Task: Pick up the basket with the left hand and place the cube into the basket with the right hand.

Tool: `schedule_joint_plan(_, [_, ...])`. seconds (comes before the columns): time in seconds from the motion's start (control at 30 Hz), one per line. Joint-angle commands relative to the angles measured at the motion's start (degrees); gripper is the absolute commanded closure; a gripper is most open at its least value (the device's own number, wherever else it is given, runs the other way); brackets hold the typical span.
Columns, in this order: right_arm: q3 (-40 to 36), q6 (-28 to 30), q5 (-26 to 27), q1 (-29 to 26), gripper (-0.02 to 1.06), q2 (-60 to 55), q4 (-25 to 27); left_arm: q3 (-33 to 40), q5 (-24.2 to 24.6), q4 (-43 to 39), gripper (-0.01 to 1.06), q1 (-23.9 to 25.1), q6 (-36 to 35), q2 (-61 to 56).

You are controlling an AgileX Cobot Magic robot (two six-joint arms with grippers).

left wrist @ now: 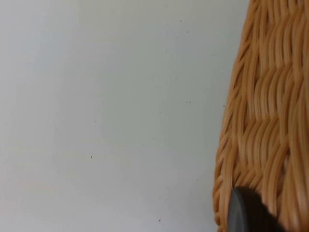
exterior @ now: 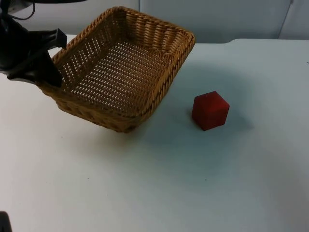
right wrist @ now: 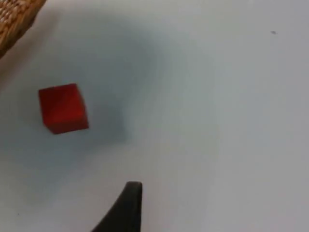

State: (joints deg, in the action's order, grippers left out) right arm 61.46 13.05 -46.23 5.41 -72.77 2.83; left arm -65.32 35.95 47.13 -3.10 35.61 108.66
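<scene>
Clamped on the wicker basket (exterior: 120,72) rim, your left gripper (exterior: 48,72) holds it tilted; right gripper (right wrist: 126,208), jaw state unclear, must now take the red cube (exterior: 210,110).

White table top (exterior: 203,193) under soft, even light; grey partition wall (exterior: 231,19) behind

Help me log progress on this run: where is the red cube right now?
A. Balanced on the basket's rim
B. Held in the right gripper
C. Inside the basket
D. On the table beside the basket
D: the red cube sits on the white table apart from the wicker basket, which the left gripper holds tilted by its rim.
</scene>
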Motion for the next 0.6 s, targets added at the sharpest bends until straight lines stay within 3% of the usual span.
schedule_joint_plan(0.0, [3.3,-1.29,-0.52,3.49,-0.01,-5.88,-2.3,-0.11,-0.47,1.57,1.05,0.13,-0.03,-0.89])
schedule_joint_plan(0.03, [6.1,-2.22,-1.78,6.59,-0.01,-11.14,-3.6,-0.11,-0.47,1.57,1.05,0.13,-0.03,-0.89])
schedule_joint_plan(0.17, [10.27,-2.38,-2.67,10.48,-0.01,-21.11,-4.09,-0.11,-0.47,1.57,1.05,0.13,-0.03,-0.89])
schedule_joint_plan(0.37, [11.35,-0.55,1.55,13.69,-0.01,-31.5,-4.09,-0.11,-0.47,1.57,1.05,0.13,-0.03,-0.89])
schedule_joint_plan(0.57, [11.35,5.01,5.54,15.12,-0.01,-37.18,-1.85,-0.11,-0.45,1.69,1.05,0.13,-0.03,-0.89])
